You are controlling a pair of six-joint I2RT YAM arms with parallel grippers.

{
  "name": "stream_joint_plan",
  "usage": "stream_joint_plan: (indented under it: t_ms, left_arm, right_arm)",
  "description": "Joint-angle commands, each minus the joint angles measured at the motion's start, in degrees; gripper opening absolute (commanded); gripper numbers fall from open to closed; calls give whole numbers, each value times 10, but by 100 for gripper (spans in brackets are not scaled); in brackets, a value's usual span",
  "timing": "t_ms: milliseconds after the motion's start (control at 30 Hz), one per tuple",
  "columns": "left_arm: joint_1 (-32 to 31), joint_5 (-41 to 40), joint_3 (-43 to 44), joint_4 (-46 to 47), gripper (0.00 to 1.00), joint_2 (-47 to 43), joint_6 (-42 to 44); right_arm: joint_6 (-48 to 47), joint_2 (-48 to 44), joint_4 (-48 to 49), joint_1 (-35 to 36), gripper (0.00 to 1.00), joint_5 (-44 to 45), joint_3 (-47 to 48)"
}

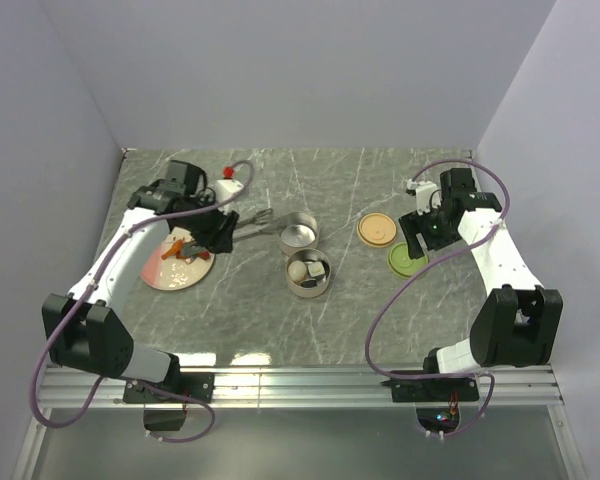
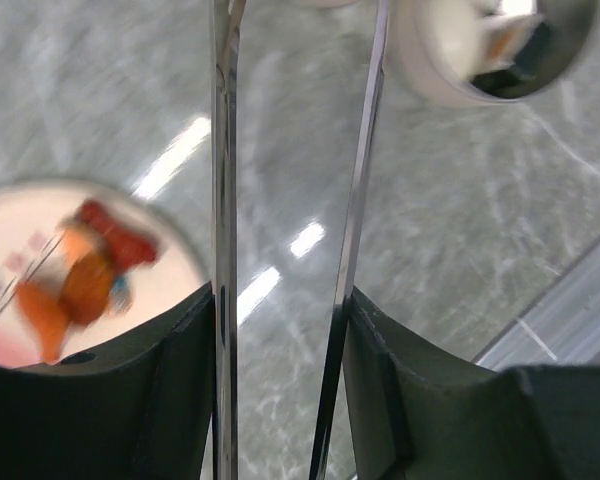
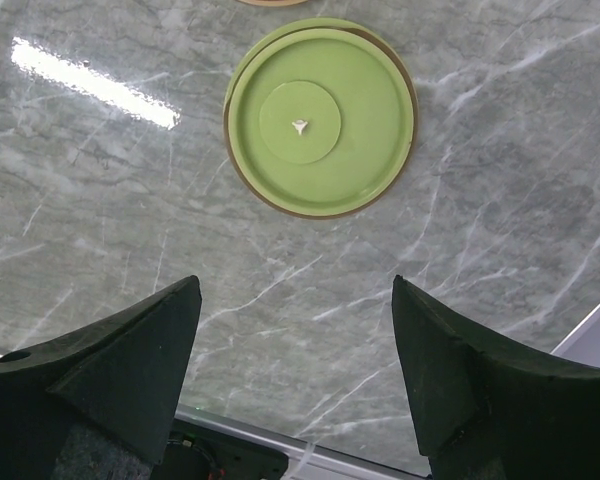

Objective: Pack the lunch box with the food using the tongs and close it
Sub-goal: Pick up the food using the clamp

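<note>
My left gripper [image 1: 220, 232] [image 2: 280, 300] is half shut on the tongs [image 1: 255, 226], its fingers [image 2: 185, 340] pressing both slim arms [image 2: 223, 200]. The tongs' tips point right, toward the farther steel tin [image 1: 300, 235], with nothing visible between the arms. The nearer tin [image 1: 308, 274] holds a whitish ball and a dark piece. Orange-red food [image 1: 185, 246] [image 2: 90, 272] lies on the pink plate [image 1: 170, 275] [image 2: 20, 230]. A tin [image 2: 485, 50] shows blurred at the left wrist view's top right. My right gripper [image 1: 420, 236] [image 3: 295, 290] hangs open above the table, just short of the green lid [image 1: 407, 261] [image 3: 320, 115].
The pale orange lid [image 1: 377, 229] lies flat beside the green one. A small white part with a red top [image 1: 227, 178] sits on the left arm. Grey walls close in the table on three sides. A metal rail [image 1: 300, 378] runs along the near edge.
</note>
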Motion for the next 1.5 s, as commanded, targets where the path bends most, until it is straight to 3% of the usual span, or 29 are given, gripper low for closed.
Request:
stream_joint_plan:
  t_ms: [0, 167, 467, 867, 1467]
  left_arm:
    - [82, -17, 0, -1, 52, -41, -1]
    - [215, -41, -28, -64, 53, -90, 85]
    - [357, -75, -53, -82, 54, -84, 167]
    - [371, -119, -84, -59, 55, -56, 191]
    - [370, -131, -81, -35, 44, -17, 187]
  right_arm:
    - [3, -23, -4, -2, 83, -11, 15]
    - [7, -23, -8, 3, 83, -31, 20]
    - [49, -13, 14, 51, 85, -46, 34]
    - [57, -4, 20, 73, 85, -44, 34]
    - [55, -2, 22, 73, 85, -39, 29]
